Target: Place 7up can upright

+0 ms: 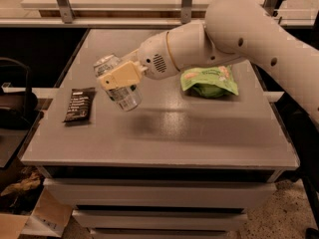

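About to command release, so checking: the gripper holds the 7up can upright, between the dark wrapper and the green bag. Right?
Not quite. In the camera view the gripper is shut on the 7up can, between the dark wrapper and the green bag, but the can is tilted, not upright; its top leans toward the wrapper's side.

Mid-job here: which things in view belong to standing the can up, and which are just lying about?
Job: 7up can, tilted, held off the table; claw, shut on it, over the table's left half.
Lying about: green snack bag, right side; dark bar wrapper, left edge.
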{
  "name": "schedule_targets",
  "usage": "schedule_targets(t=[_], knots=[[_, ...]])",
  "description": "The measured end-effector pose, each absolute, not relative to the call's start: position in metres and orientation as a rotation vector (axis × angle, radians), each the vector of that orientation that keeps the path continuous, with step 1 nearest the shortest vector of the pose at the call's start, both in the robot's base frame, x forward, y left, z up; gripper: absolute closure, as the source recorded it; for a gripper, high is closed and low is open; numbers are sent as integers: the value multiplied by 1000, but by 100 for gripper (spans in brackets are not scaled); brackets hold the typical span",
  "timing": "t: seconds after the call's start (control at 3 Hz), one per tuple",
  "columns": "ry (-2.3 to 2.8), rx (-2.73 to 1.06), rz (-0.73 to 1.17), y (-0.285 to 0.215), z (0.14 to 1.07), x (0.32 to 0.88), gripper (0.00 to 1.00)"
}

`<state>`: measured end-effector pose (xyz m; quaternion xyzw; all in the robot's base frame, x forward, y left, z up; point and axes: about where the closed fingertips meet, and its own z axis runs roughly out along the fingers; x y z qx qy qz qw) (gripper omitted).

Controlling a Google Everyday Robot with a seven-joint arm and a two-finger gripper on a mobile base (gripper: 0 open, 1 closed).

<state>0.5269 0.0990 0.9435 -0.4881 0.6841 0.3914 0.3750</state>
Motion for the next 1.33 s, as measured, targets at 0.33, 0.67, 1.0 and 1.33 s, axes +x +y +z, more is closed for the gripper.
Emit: schedule_targets(t=[0.33, 0.67, 1.0, 1.33], knots=[[1615, -1273, 1031, 109, 952, 514, 100], [1499, -1292, 1073, 116, 954, 507, 100], [1413, -1283, 1106, 118, 951, 507, 100], [1346, -1268, 1134, 116, 948, 507, 100]])
